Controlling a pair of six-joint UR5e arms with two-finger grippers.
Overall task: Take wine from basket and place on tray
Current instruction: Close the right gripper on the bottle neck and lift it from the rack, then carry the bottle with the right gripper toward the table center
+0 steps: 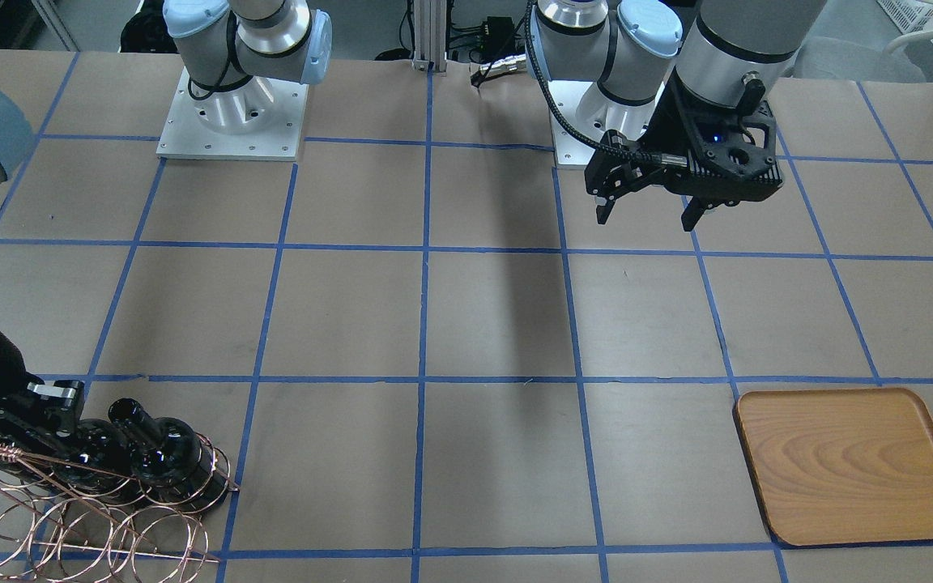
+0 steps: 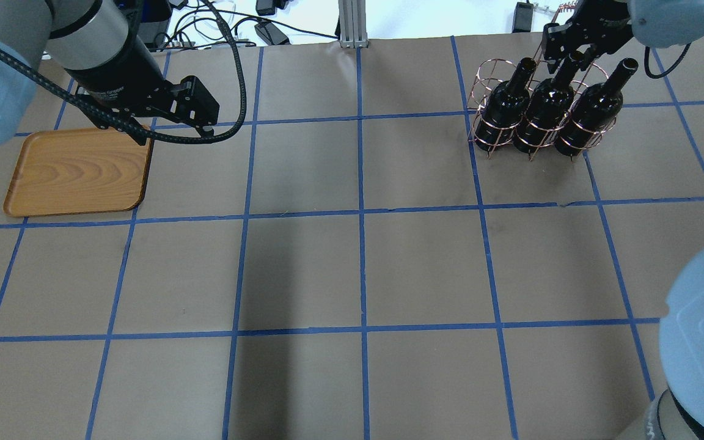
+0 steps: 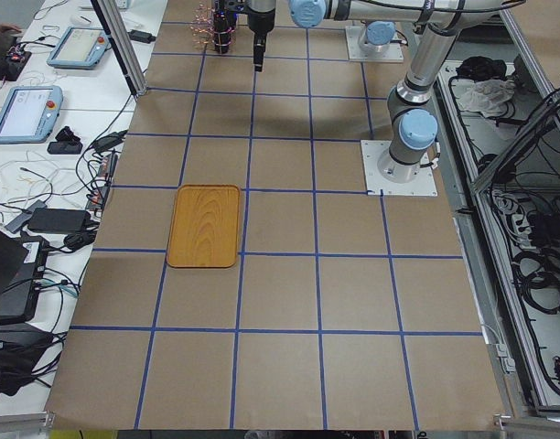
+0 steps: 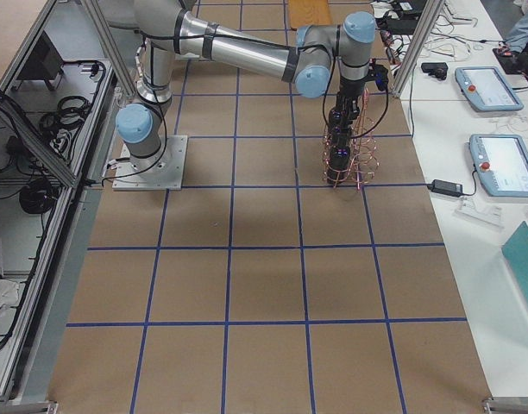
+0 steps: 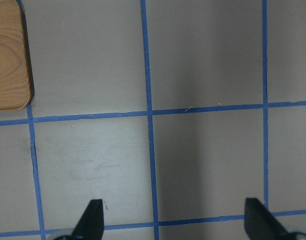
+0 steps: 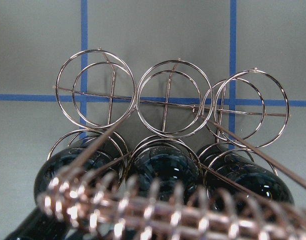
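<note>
Fingers of the left gripper (image 1: 647, 220) were spread wide with nothing between them. Beneath them was only the brown paper-covered table (image 5: 208, 60) with its blue tape lines. The flat orange-brown wooden tray (image 2: 77, 171), low-rimmed and bare, lay just to one side of those fingers, not under them.

Fingers of the right gripper (image 2: 566, 50) were down among the bottle necks, at the neck of the middle bottle. They were partly parted and closing, not yet clamped.

Three glossy dark glass wine bottles (image 2: 541, 110), unlabelled, stood in one row of the copper wire basket (image 6: 167, 101) of round loops, directly below the right fingers. Its second row of three rings was empty. The twisted wire handle (image 6: 158, 210) ran close by the fingers, above the bottles.

Handling, as judged:
- Weight and surface: a bottle is likely rigid, heavy for its size and slick, and would break if dropped or knocked.
- Hold: best on the narrow neck, just under the lip, where the flare would check slipping.
- Lift: straight up until the base clears its ring. The light basket might snag and ride along.
- Approach: the handle crowds it.
- Carry: the tray was well apart from the right fingers and near the left ones, so a long carry or a pass between arms seemed likely.
</note>
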